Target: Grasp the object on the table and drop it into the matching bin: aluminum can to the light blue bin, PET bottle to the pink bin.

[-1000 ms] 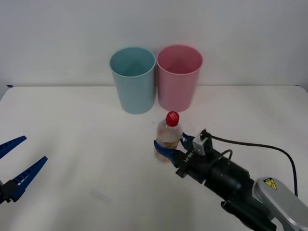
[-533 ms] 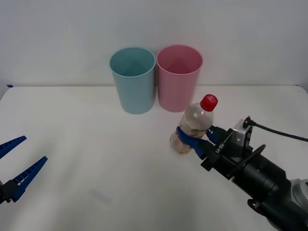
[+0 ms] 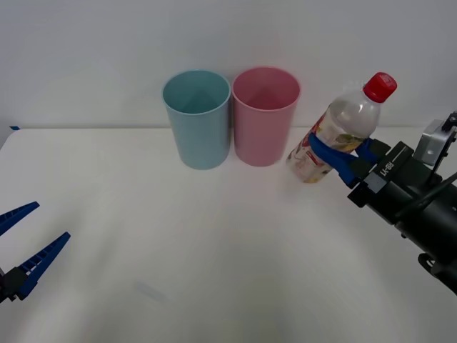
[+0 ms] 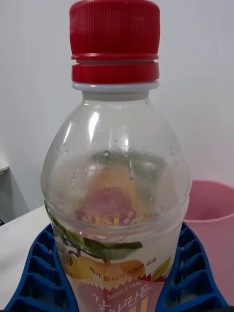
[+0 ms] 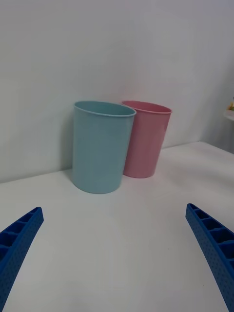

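Left hand (image 3: pixel 25 254) parked low at 8 o'clock, fingers spread, nothing held. Right hand (image 3: pixel 341 158) at 3 o'clock, clamped around PET bottle (image 3: pixel 338 130), lifted clear of table (image 3: pixel 143 236), tilted. Looks light, thin-walled, crushable; mid-body grip suits. Beyond: pink bin (image 3: pixel 265 114) at 12, light blue bin (image 3: pixel 198 117) touching beside; both look empty.

High front view over the table (image 3: pixel 143 236) — wrist views low, level; pink bin (image 3: pixel 265 114) common to all.

The PET bottle (image 3: pixel 341 128) hangs right of the pink bin (image 3: pixel 265 116), seemingly nearer.
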{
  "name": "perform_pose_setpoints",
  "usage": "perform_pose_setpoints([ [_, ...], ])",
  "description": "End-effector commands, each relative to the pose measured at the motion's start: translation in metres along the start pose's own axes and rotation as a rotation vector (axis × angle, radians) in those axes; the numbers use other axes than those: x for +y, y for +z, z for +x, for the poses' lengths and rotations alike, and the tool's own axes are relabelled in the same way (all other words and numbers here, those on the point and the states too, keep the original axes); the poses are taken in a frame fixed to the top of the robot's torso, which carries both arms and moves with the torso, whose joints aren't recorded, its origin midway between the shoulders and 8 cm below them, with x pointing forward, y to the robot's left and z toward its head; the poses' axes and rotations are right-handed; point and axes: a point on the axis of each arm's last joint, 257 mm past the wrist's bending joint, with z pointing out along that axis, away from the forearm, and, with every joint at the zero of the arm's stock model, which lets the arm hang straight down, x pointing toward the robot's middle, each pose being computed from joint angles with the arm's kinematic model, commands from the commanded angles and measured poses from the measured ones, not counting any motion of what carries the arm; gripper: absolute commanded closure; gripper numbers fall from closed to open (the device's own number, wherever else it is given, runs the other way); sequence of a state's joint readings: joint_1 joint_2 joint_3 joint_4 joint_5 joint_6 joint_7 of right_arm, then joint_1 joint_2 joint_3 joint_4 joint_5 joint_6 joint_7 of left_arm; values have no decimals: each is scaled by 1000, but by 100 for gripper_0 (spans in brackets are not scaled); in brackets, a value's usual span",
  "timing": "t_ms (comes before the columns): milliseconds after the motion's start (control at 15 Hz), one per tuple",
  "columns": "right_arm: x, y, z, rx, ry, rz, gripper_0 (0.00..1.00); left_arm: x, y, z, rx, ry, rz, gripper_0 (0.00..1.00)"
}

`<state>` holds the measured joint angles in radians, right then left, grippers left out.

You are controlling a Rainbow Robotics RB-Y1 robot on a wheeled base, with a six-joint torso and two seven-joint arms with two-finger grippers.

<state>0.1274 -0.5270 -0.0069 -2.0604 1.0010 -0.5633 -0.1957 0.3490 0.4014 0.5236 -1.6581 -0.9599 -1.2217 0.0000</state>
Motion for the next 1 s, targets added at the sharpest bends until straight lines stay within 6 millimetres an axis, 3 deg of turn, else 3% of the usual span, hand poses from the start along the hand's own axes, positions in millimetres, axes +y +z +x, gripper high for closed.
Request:
perform_pose_setpoints([
  [67,-11,21,-22,-11,-28,4,100,0,0,0,0,0,0,0],
  [333,-28,59,-27,22,-73,-23,100,0,0,0,0,0,0,0],
  [733,-68,137,-30,62,-133,-35,100,0,0,0,0,0,0,0],
  [1000,-87,173,-25,108,-158,-38,100,0,0,0,0,0,0,0],
])
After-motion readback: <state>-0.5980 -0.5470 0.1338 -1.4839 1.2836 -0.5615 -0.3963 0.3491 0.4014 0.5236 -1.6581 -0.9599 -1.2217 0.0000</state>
